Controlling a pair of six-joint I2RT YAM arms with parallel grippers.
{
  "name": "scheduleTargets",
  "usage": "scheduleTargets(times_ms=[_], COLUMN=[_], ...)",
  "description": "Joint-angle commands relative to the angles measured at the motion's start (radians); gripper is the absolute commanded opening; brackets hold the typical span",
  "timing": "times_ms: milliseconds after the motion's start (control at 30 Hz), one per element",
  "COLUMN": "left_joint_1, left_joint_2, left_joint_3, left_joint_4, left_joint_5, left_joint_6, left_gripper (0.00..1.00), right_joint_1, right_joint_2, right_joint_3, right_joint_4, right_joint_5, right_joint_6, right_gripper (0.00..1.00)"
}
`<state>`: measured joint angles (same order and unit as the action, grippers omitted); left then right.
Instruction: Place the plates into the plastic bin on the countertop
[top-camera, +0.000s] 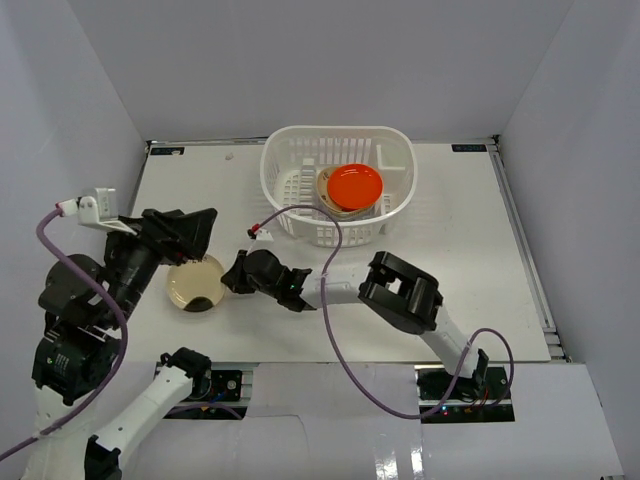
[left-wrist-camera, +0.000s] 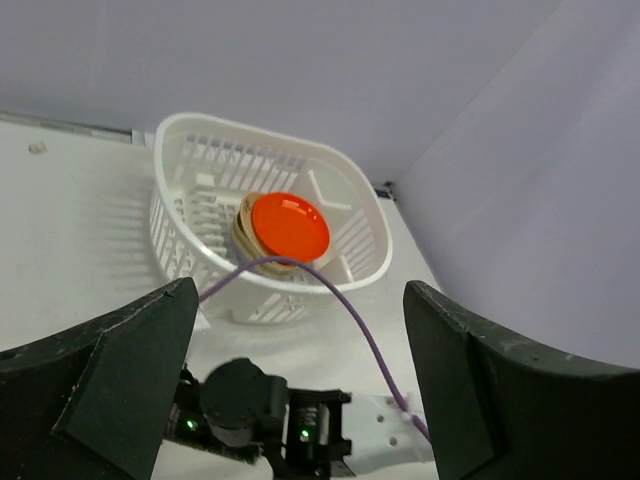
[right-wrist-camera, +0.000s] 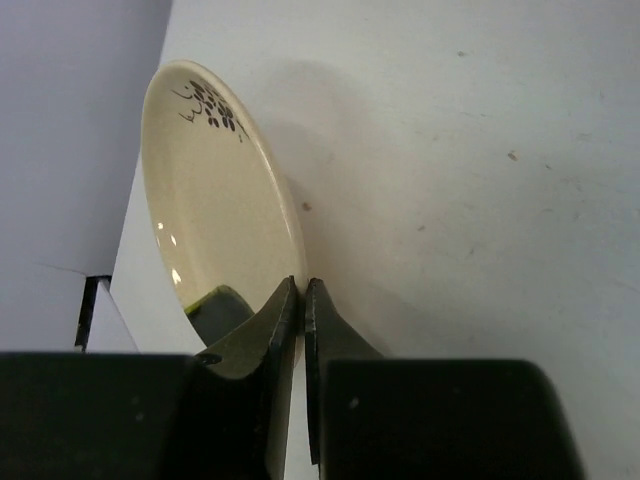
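- The right pincer (right-wrist-camera: 300, 285) is sitting closed, its two tips meeting right at the rim of the cream plate (right-wrist-camera: 215, 200). The thin rim is caught between them.
- From that pincer the plate is lying to the robot's left, tilted and raised off the desk (top-camera: 450, 280). Its dark picture (right-wrist-camera: 210, 105) is sitting on the side away from the tips.
- The left pincer (top-camera: 190, 240) is hanging over the plate's far-left side, spread wide and gripping nothing.
- The plastic bin (top-camera: 400, 140) is standing well apart from the right pincer, farther back and to its right, its long axis running across the desk. A red-orange plate (top-camera: 355, 185) is lying on top of a stack inside it.
- Judging from this, the coming move is hinging on that back-and-right line: the plate is needing a lift over the bin's near wall. The right arm is looking better placed for it, being between plate and bin.
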<state>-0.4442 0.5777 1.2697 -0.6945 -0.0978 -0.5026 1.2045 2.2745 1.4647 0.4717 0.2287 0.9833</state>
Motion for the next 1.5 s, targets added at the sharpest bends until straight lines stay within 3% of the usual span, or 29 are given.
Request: scheduleTargets(times_ms=[0,200,400,500,633,900,933,1033,1133,1267,1333,1367,1467], left_joint_1=[0.001,-0.001,0.001,-0.001,-0.001,0.001,0.001,-0.001,0.001,0.001,0.001,0.001,0.001], left_joint_2=[0.019,-0.042,-0.125,-0.142,-0.157,-0.173,-0.165,-0.148,-0.127,-0.116,-0.111,-0.105,-0.092], left_joint_3=[0.101,0.076,-0.134,-0.228,-0.329,-0.443,-0.444,-0.42,-0.383,-0.38,-0.385,-0.388,-0.382], left_joint_4=[0.036,0.05,0.076,0.072,0.066,0.05,0.052,0.05,0.058,0.113,0.157,0.173,0.222], left_joint_5=[-0.051,-0.103,-0.143,-0.174,-0.203,-0.26,-0.258,-0.246,-0.217,-0.132,-0.093,-0.08,-0.037], left_joint_6=[0.039,0.026,0.001,-0.005,-0.017,-0.017,-0.017,-0.022,-0.031,-0.053,-0.076,-0.085,-0.105], left_gripper=[0.95,0.98,0.98,0.98,0.98,0.98,0.98,0.98,0.98,0.98,0.98,0.98,0.98], right_joint_1=[0.033,-0.035,-0.408,-0.599,-0.739,-0.835,-0.835,-0.836,-0.836,-0.836,-0.835,-0.835,-0.835], right_joint_2=[-0.281,-0.655,-0.854,-0.833,-0.768,-0.65,-0.647,-0.619,-0.641,-0.723,-0.774,-0.838,-0.996], right_joint_3=[-0.055,-0.27,-0.351,-0.296,-0.265,-0.21,-0.21,-0.161,-0.115,-0.081,-0.076,-0.089,-0.139], right_joint_4=[0.105,0.019,-0.157,-0.269,-0.321,-0.413,-0.413,-0.47,-0.516,-0.534,-0.545,-0.553,-0.559], right_joint_5=[0.133,0.319,0.112,0.051,-0.067,-0.186,-0.186,-0.193,-0.219,-0.324,-0.356,-0.359,-0.358], right_joint_6=[-0.207,-0.466,-0.448,-0.469,-0.446,-0.41,-0.41,-0.425,-0.459,-0.512,-0.544,-0.555,-0.581], right_gripper=[0.08,0.08,0.08,0.08,0.08,0.08,0.1,0.54,0.74,0.94,0.98,0.92,0.9])
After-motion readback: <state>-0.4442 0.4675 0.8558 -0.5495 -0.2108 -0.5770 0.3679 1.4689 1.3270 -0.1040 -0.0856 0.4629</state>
